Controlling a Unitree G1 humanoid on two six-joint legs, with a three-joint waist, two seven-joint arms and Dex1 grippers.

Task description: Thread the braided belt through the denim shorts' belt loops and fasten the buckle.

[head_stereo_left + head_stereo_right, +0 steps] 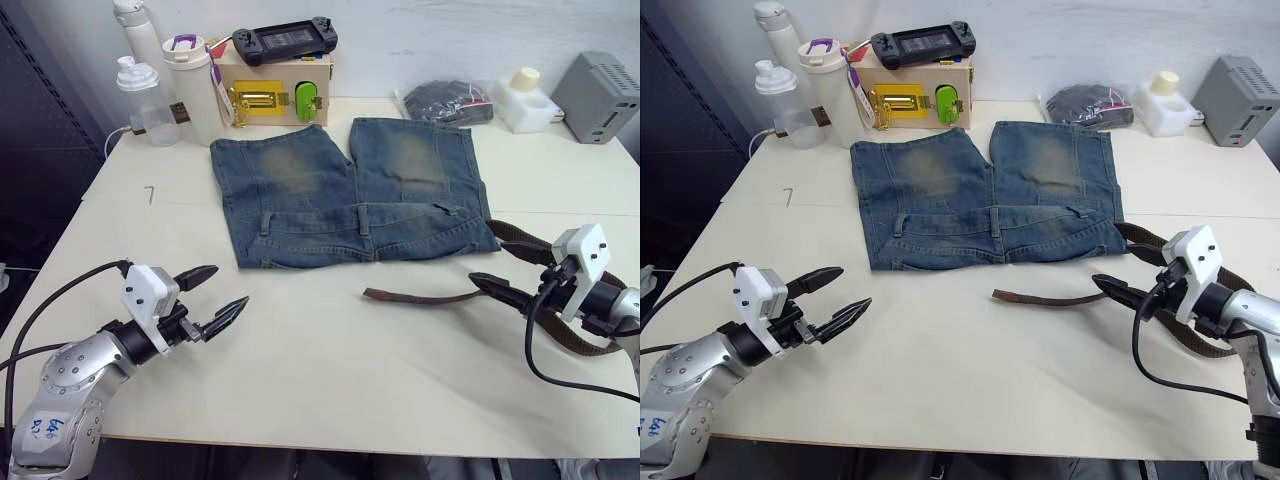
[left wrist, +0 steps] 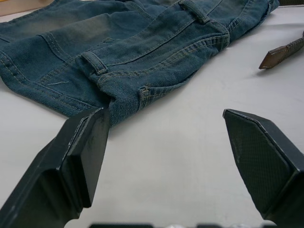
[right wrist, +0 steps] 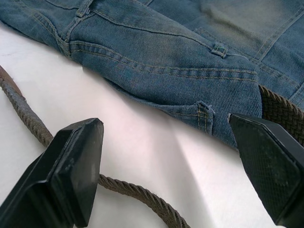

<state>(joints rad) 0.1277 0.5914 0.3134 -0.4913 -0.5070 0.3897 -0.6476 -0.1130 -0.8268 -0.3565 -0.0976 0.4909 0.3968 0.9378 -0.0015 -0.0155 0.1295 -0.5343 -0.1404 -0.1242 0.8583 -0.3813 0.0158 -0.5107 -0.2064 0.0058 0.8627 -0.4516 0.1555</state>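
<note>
Belt [image 1: 420,296] lies beside right end effector [image 1: 497,287].

the denim shorts [image 1: 348,195] lie flat on the table [image 1: 300,370]. the braided belt [image 1: 440,296] lies just beside them, by the right gripper [image 1: 487,284]. the left gripper [image 1: 212,297] is spread apart.

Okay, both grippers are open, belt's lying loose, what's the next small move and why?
Probably lower the right gripper and close on the belt near its tip. It hovers open over the strap, which lies unthreaded beside the shorts; the left gripper is farther off.
</note>
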